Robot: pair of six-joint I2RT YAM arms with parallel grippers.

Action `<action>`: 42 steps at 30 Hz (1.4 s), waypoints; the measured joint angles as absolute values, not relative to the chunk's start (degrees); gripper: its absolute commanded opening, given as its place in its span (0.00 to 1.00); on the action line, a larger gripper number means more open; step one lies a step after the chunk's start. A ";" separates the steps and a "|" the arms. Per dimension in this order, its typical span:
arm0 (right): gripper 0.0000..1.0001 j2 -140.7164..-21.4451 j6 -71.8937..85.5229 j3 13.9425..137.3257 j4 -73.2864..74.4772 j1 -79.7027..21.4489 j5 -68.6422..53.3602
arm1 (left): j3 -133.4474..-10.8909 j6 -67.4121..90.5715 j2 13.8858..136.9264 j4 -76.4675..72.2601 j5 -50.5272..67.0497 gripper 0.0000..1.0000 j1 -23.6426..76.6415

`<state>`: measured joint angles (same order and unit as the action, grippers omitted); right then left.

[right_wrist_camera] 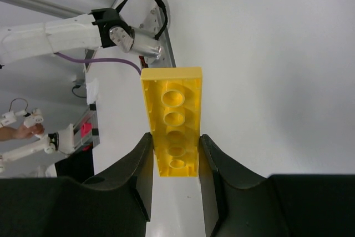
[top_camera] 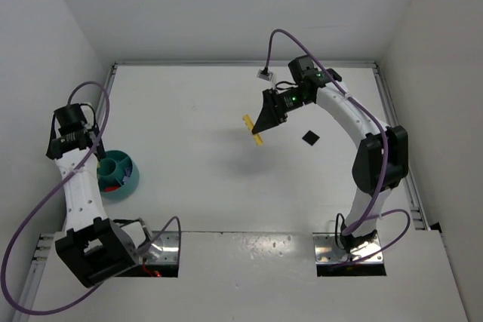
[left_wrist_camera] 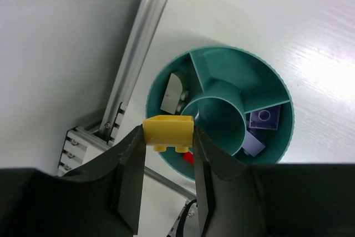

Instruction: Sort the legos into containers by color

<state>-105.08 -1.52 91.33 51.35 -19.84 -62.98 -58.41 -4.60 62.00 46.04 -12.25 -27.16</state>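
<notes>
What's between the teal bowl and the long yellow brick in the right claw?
Nothing: top view shows bare table between teal bowl and long yellow brick.

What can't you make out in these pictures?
- Left wrist view: a red piece in the bowl, mostly hidden behind the small brick and the left fingers.
- Top view: a dark speck on the table, too small to identify.
- Right wrist view: the long brick's other face, turned away from the camera.

Bright, even light casts only soft shadows.
</notes>
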 measured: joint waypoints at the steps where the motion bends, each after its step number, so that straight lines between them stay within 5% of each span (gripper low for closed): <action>1: 0.00 -105.10 -1.52 91.33 51.35 -19.84 -62.98 | -58.30 -5.19 62.33 46.00 -11.18 0.00 -27.88; 25: 0.00 -106.59 -1.96 91.33 51.51 -19.84 -62.96 | -58.15 -13.04 61.87 48.18 2.00 0.01 -30.92; 27: 0.00 -106.59 -2.09 91.31 51.51 -19.84 -62.96 | -58.15 -13.69 61.58 48.56 2.13 0.16 -31.16; 30: 0.00 -106.59 -2.61 91.33 51.66 -19.84 -62.96 | -58.15 -15.00 61.52 49.45 2.61 0.59 -31.27; 32: 0.00 -106.59 -3.14 91.33 52.05 -20.01 -62.96 | -58.15 -15.97 61.54 50.15 3.66 0.69 -31.46; 42: 0.00 -106.59 -7.92 91.33 55.88 -20.91 -65.04 | -65.78 -23.53 67.57 56.16 19.66 0.73 -32.60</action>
<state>-106.59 -7.92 91.33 55.88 -20.91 -65.04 -65.78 -23.53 67.57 56.16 19.66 -32.60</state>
